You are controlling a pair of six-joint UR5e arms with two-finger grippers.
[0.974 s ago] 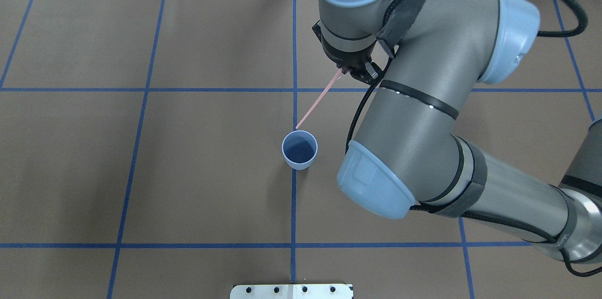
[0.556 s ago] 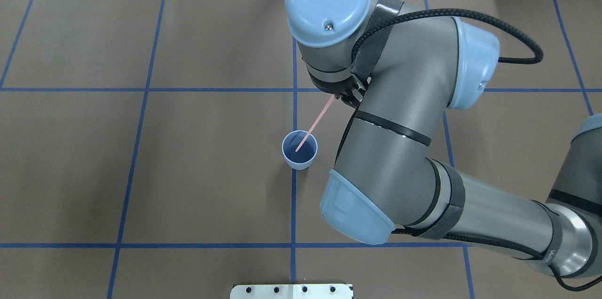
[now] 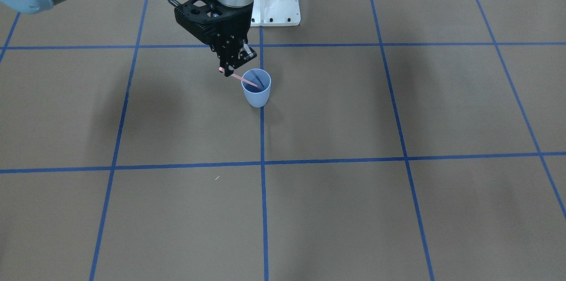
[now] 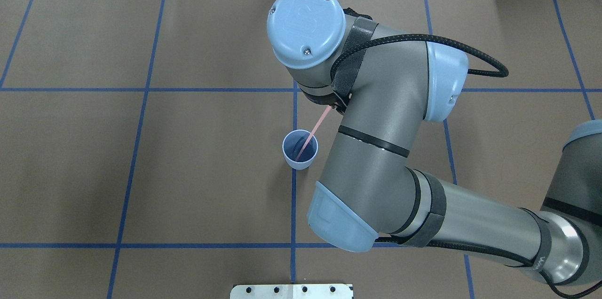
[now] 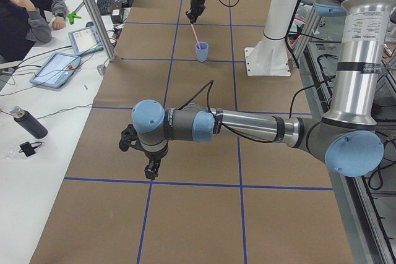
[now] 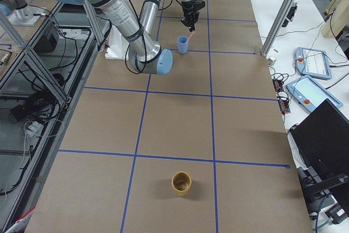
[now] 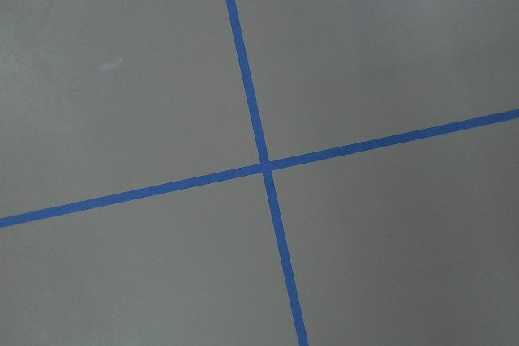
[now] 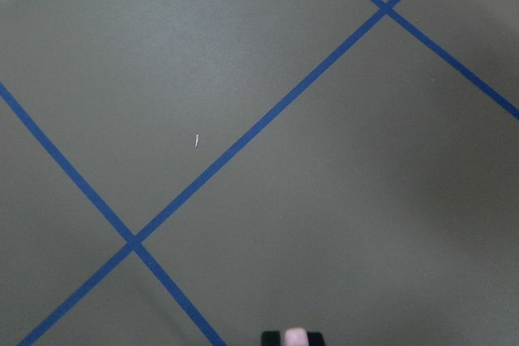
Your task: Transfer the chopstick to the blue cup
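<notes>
- Two risks, we judge, centre on the small pale blue-grey plastic cup (image 3: pixel 256 97): a sideways drag on the slanted stick could tip it, and a stick let go at this slant could flick out.
- We see the right gripper (image 3: pixel 229 71) clamped on the upper end of the thin pink chopstick (image 3: pixel 242 79).
- We cannot tell whether the left gripper (image 5: pixel 150 168) is open or closed.
- We see the chopstick's lower end inside the cup.

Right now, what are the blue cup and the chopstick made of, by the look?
The blue cup looks plastic: smooth, matte, even pale blue-grey wall, darker inside. The chopstick is thin, straight, uniformly pale pink; plastic or painted wood, cannot tell which.
</notes>
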